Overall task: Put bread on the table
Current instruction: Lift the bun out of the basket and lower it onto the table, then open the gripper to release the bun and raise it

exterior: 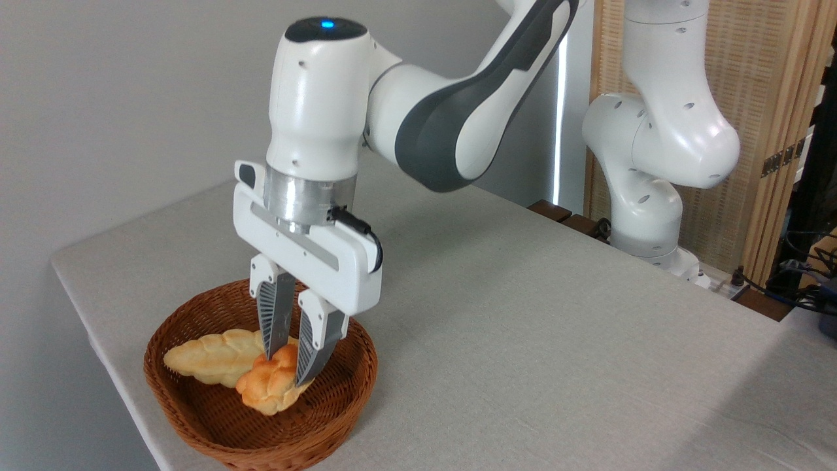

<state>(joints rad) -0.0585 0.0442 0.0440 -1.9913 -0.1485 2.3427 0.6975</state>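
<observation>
Clearly the gripper (288, 367) has its two fingers down inside the wicker basket (196, 418), straddling the bread (265, 387), one finger on each flank of its upper half. They look pressed against the crust, though from this angle I cannot be sure the grip is fully closed. The bread lies in the basket, touching the braided loaf (209, 356) at its ten o'clock. To do this step well, I judge the squeeze should be firm but light, then a straight lift clear of the rim before moving toward three o'clock, where the table (556, 327) lies bare. Count: one bread, one braided loaf, one basket, two arms, one gripper in view.
</observation>
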